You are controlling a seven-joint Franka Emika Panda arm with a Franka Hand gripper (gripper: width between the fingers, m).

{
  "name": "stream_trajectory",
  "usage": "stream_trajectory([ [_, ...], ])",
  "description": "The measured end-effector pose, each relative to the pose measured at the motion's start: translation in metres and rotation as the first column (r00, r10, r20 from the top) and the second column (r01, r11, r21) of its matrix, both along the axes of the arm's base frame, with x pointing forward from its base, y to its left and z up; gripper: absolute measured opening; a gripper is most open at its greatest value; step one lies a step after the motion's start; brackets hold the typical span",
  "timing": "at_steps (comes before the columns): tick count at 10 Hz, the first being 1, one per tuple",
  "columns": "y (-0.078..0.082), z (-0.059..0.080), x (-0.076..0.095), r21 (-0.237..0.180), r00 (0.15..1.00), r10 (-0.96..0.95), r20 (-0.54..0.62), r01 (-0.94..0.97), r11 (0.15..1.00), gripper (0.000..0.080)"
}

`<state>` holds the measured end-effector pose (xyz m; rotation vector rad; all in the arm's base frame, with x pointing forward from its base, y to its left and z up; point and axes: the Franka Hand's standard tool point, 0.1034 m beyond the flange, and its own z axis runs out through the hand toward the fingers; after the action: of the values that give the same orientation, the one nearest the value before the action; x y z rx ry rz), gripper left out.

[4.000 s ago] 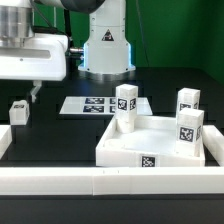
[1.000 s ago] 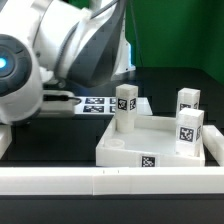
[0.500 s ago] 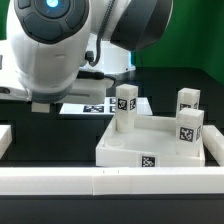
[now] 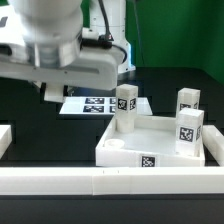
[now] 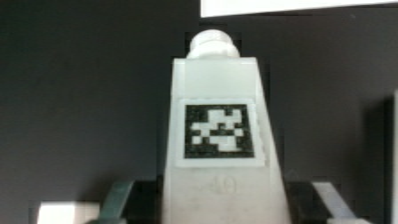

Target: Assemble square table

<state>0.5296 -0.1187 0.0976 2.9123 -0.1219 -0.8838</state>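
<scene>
While the arm (image 4: pixel 55 45) is hanging over the exterior view's left half of the black bench (image 4: pixel 55 135), the hand (image 5: pixel 217 203) is gripping one white leg (image 5: pixel 219 115) between its two dark fingers (image 5: pixel 125 200), as the wrist view is showing; that leg is pointing lengthwise away from the camera, with its black-and-white tag facing the lens and a small peg showing at its far end. In the exterior view the held leg itself is not showing clearly behind the arm's body. On the exterior view's right, the tabletop (image 4: pixel 125 150) is lying on the bench with its raised rim upward, and three legs (image 4: pixel 125 108) are standing upright in it, two of them toward the right side. Behind it, the marker board (image 4: pixel 88 104) is lying flat. Along the near edge, a long white rail (image 4: pixel 110 181) is running across the bench.
</scene>
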Motion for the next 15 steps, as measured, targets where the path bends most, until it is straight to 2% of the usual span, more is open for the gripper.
stream_trajectory([
  [1, 0.005, 0.007, 0.009, -0.004, 0.998, 0.024, 0.065, -0.023, 1.000, 0.0287],
  [5, 0.004, 0.003, 0.018, -0.022, 0.939, 0.036, 0.343, -0.031, 0.999, 0.0287],
  [6, 0.012, 0.004, 0.018, 0.000, 0.924, -0.038, 0.380, 0.041, 0.999, 0.0287],
  [7, 0.023, 0.010, 0.028, 0.009, 0.891, -0.072, 0.448, 0.076, 0.997, 0.0287],
  [8, 0.033, 0.016, 0.039, -0.013, 0.845, -0.048, 0.533, 0.065, 0.998, 0.0287],
  [10, 0.031, 0.010, 0.037, -0.026, 0.789, -0.024, 0.614, 0.051, 0.998, 0.0287],
  [12, 0.033, 0.012, 0.047, -0.049, 0.702, 0.002, 0.712, 0.047, 0.998, 0.0287],
  [14, 0.053, 0.026, 0.065, -0.039, 0.617, 0.001, 0.787, 0.048, 0.998, 0.0287],
  [15, 0.057, 0.032, 0.073, -0.054, 0.545, 0.025, 0.838, 0.038, 0.998, 0.0287],
])
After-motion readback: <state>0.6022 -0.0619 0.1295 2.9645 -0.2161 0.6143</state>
